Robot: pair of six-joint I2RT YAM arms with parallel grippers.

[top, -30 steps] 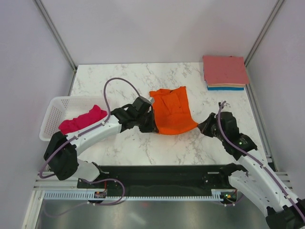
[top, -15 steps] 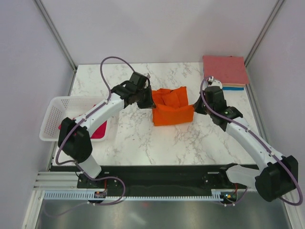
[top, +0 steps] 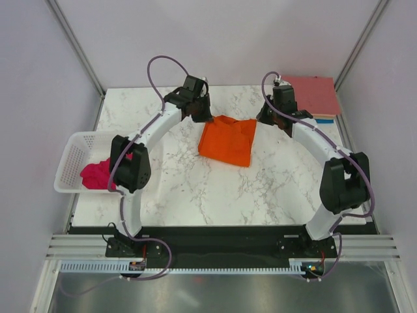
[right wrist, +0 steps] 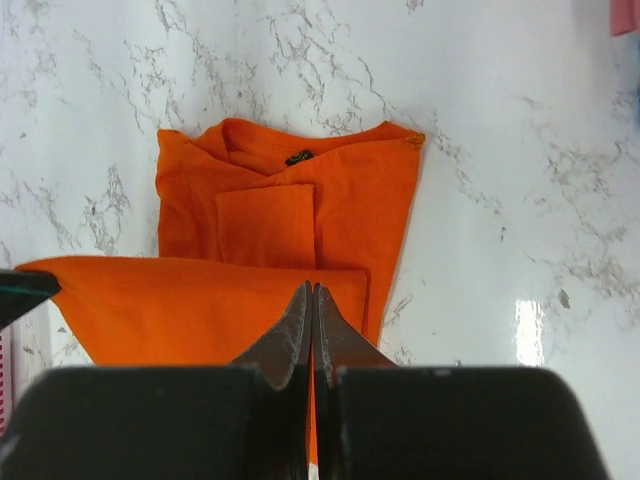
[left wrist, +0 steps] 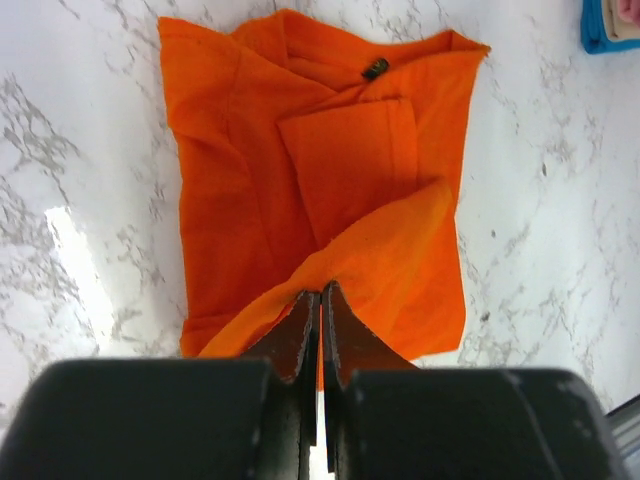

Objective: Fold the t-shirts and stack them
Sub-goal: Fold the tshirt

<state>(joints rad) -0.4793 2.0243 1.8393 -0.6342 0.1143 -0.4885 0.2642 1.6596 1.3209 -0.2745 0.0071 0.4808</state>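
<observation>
Seen from above, the orange t-shirt (top: 227, 142) lies partly folded on the marble table (top: 169, 189), a little toward 12 o'clock of centre, with its long axis running from 12 to about 5 o'clock. The left gripper (top: 206, 117) is at the shirt's 11 o'clock corner and the right gripper (top: 262, 120) at its 1 o'clock corner. The cloth therefore lies between them and toward 6 o'clock from both, and neither arm is nearer. The stack of folded t-shirts (top: 309, 95), salmon-pink on top with a blue edge below, sits at 2 o'clock of the shirt, apart from it. The magenta t-shirt (top: 96, 175) lies crumpled in the white basket (top: 70, 151) at 9 o'clock. In the left wrist view the fingertips (left wrist: 298, 322) are pressed together on a raised fold of orange cloth. The collar (left wrist: 330, 45) lies flat at 12 o'clock from them, and its small dark neck label (left wrist: 375, 68) is too small to read. In the right wrist view the fingers (right wrist: 295, 322) pinch the edge of a taut orange band that runs off toward 9 o'clock, and the collar end lies flat beyond it at 12 o'clock. The next move likely depends on both grippers laying the held edge squarely toward that collar end. No brand or writing can be read anywhere.
</observation>
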